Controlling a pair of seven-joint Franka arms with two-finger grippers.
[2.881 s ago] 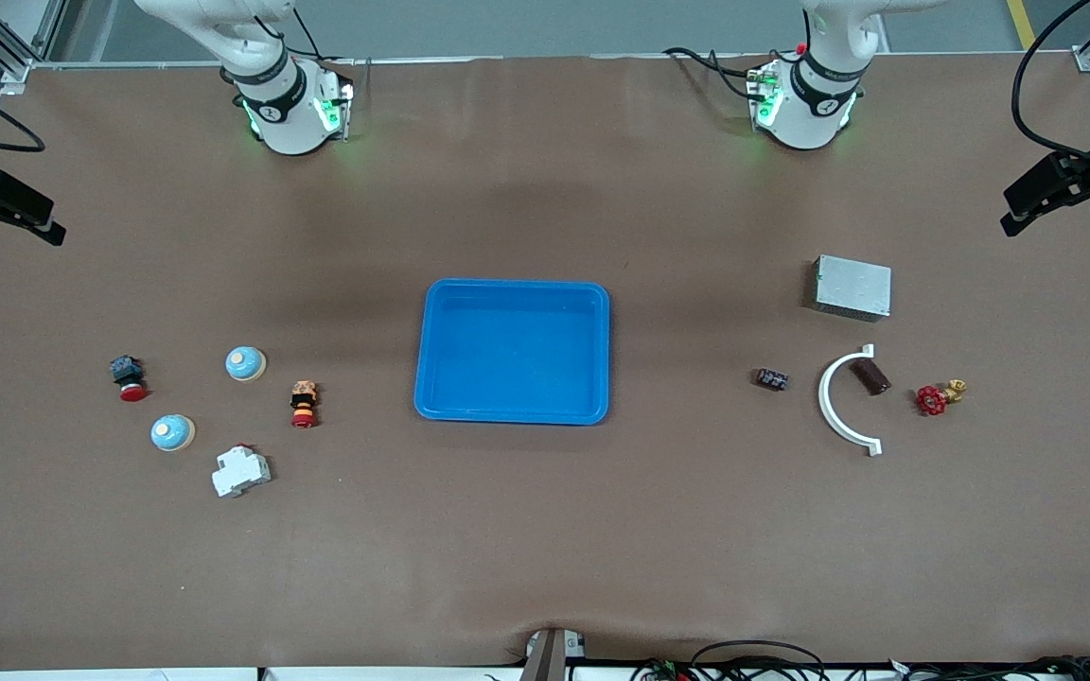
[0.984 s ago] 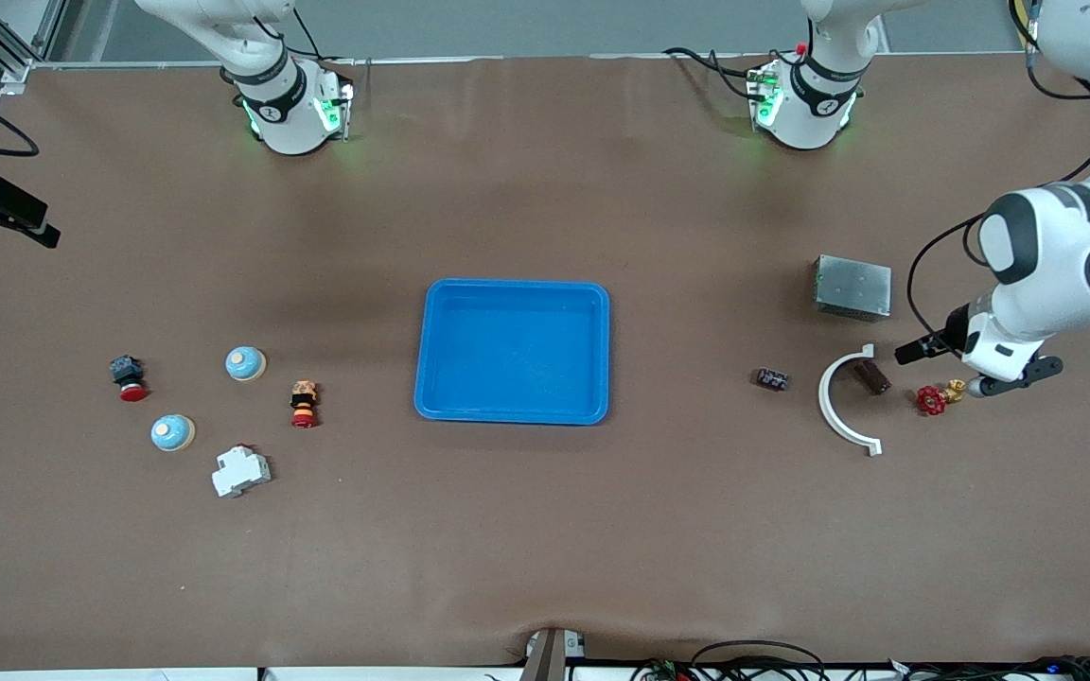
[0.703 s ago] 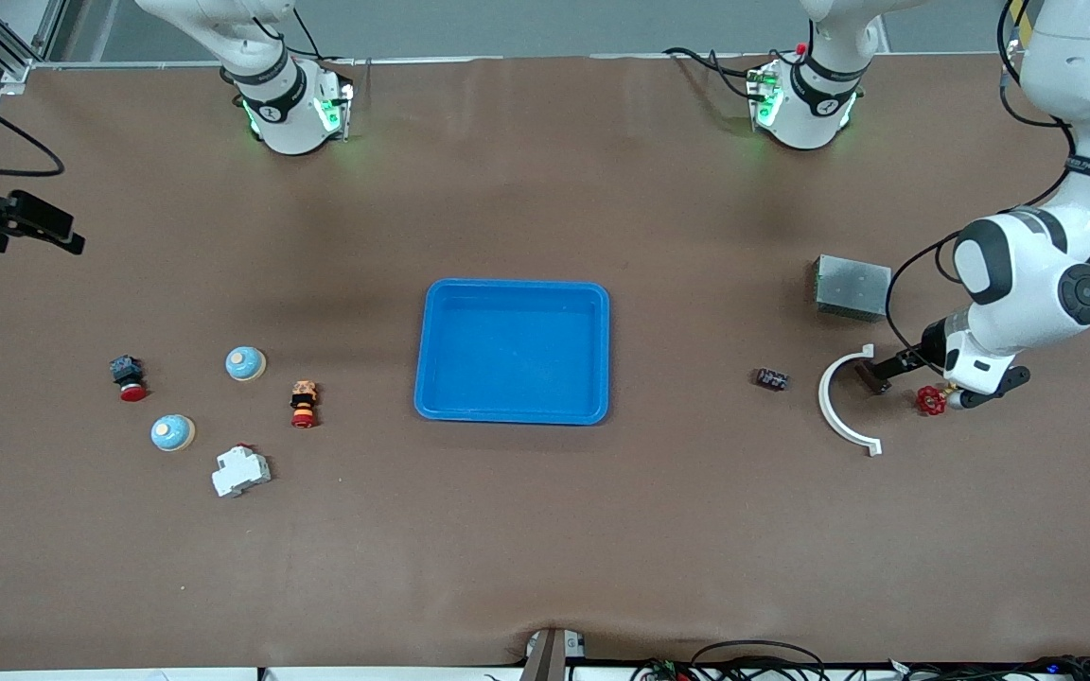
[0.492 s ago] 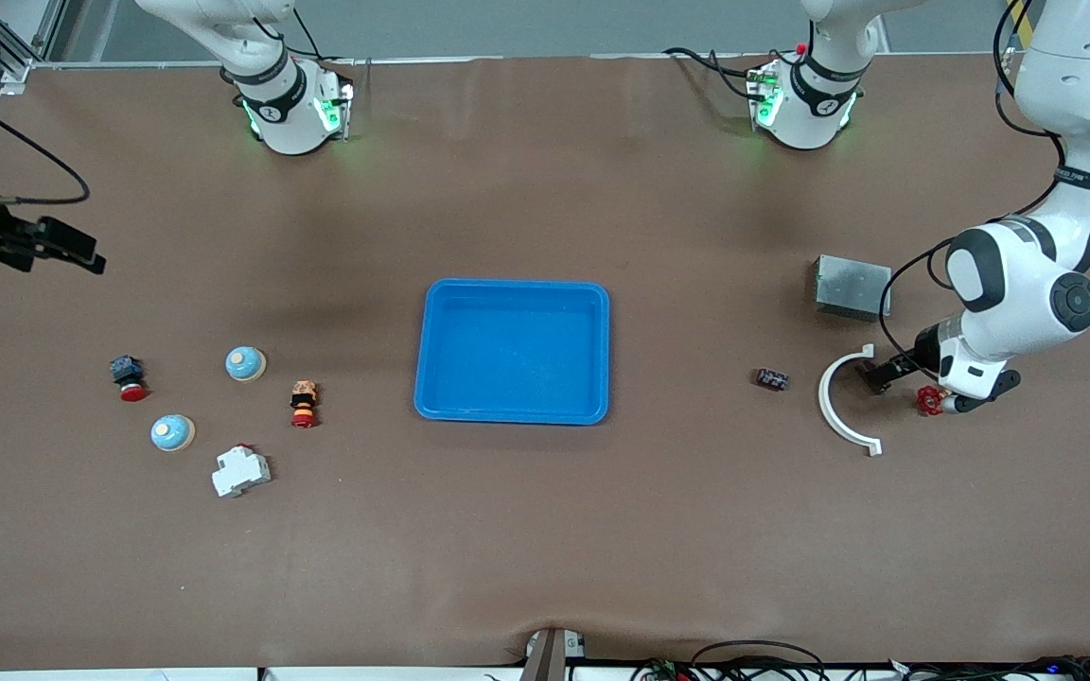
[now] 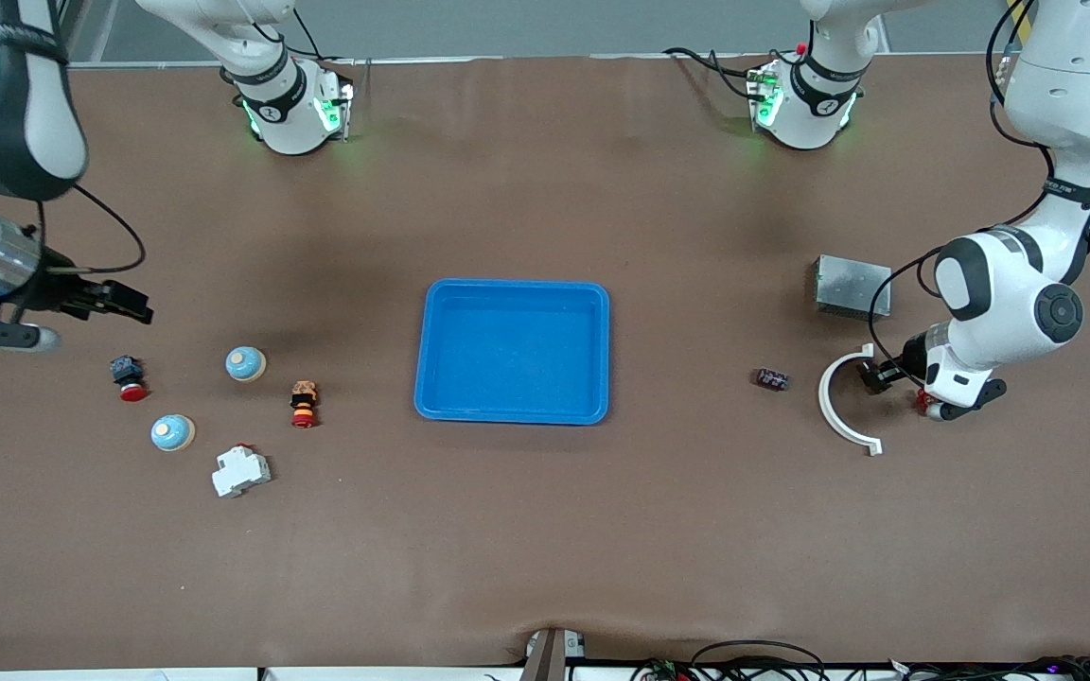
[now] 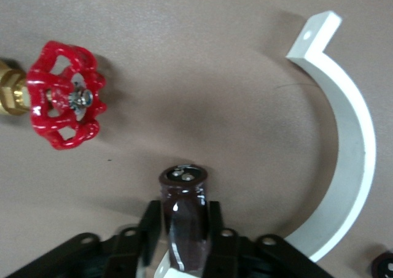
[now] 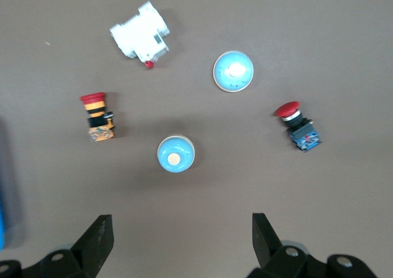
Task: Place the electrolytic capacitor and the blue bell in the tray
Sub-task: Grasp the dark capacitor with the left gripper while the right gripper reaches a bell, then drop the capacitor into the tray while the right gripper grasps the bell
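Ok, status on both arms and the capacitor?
Left gripper shut on electrolytic capacitor, inside the white curved bracket. Right gripper open above blue bells. Tray empty.

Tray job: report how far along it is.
Done: nothing; the tray holds no part. In hand: the left gripper is shut on the capacitor, beside the white arc. Left: carry it to the tray, then a blue bell; the right gripper hangs open over the bells.
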